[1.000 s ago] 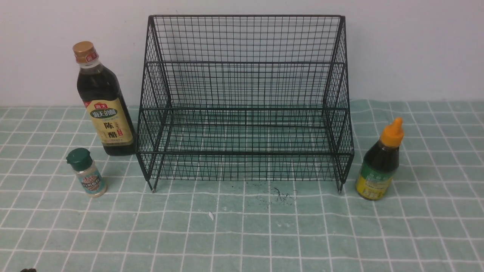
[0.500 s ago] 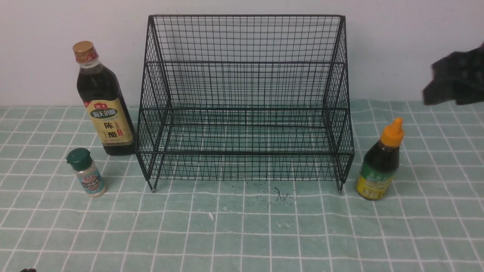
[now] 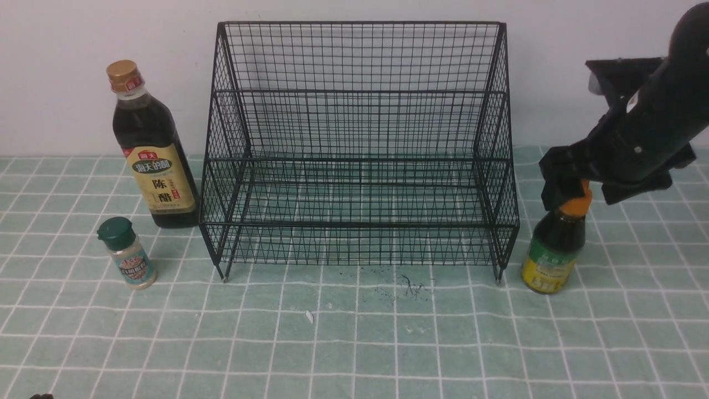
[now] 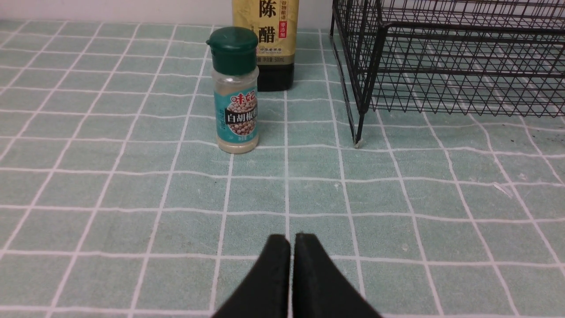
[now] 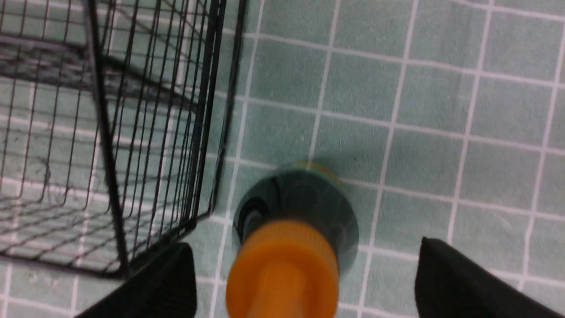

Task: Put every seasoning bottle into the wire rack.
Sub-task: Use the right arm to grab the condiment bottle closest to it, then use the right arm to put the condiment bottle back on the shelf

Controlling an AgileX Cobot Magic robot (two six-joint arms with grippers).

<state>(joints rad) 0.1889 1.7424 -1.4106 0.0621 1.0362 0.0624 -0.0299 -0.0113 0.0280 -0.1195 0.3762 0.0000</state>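
One squat bottle (image 3: 554, 249) has a seemingly conical nozzle (image 5: 282, 265).

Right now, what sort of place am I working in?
Probably a staged kitchen counter or test bench rather than a real kitchen: a green checked tablecloth runs up to a plain white wall, with a black wire rack and seasoning bottles like the vinegar bottle beside it.

A pale green, white-gridded cloth (image 3: 637, 343) covers the bench (image 3: 354, 360). A plain white wall (image 3: 83, 33) lines its far edge.
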